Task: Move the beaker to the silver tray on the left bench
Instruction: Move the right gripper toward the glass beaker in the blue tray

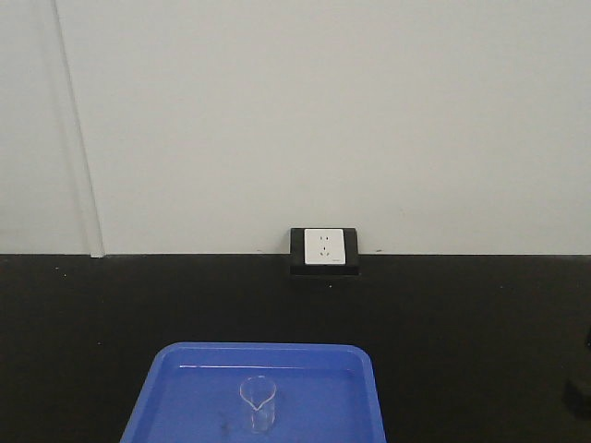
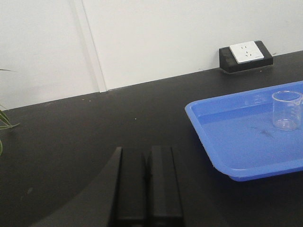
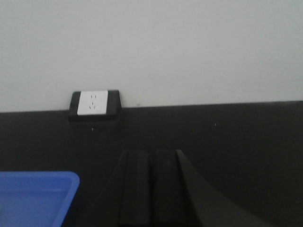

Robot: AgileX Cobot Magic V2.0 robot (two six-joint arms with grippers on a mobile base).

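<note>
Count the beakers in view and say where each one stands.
1. The beaker stands upright inside the blue tray; the left wrist view shows the same one. The tray runs past the frame edge, so others could be hidden there.

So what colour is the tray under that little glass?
The tray is blue; clearest in the left wrist view.

A plain white wall [image 1: 323, 111], crossed by a pale vertical strip [image 1: 78, 129], is met by a matte black table [image 1: 462, 351], and a black-framed white socket [image 1: 323, 247] is mounted at the junction.
</note>
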